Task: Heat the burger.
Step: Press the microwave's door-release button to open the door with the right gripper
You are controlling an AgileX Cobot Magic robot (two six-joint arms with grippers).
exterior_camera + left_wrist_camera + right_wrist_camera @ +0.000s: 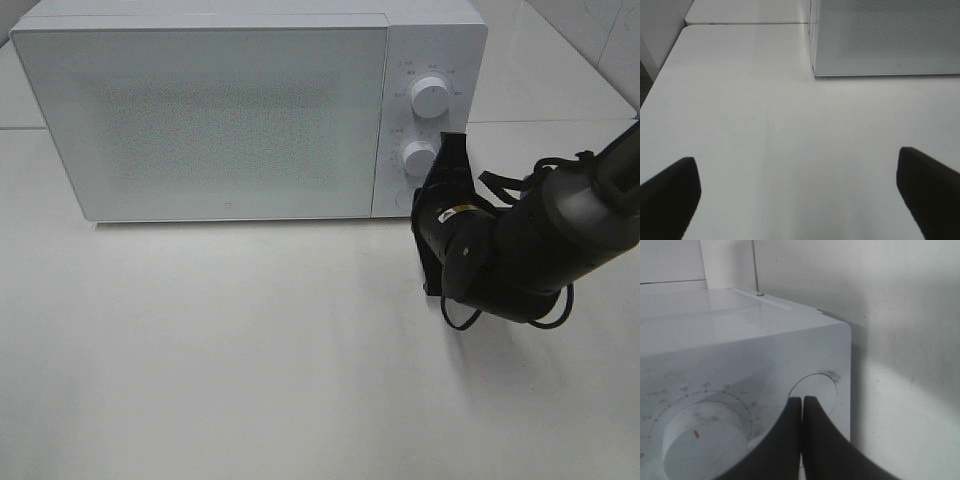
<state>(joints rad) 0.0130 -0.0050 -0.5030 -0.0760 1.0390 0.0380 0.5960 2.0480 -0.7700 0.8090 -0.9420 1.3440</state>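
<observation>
The burger is out of view. The white microwave [200, 110] stands at the back of the table with its door closed, and nothing shows through the frosted window. My right gripper [414, 203] is shut with nothing in it. In the right wrist view its tips [801, 400] rest against the round button [816, 389] beside the lower knob [705, 437]. My left gripper [796, 157] is open and empty, hovering over bare table in front of the microwave's [885, 35] left corner. It does not show in the exterior high view.
The microwave panel carries an upper knob [430, 95] and a lower knob [418, 157]. A white table [250, 350] spreads in front of it. The right arm [540, 240] comes in from the right edge, with cables looping under it.
</observation>
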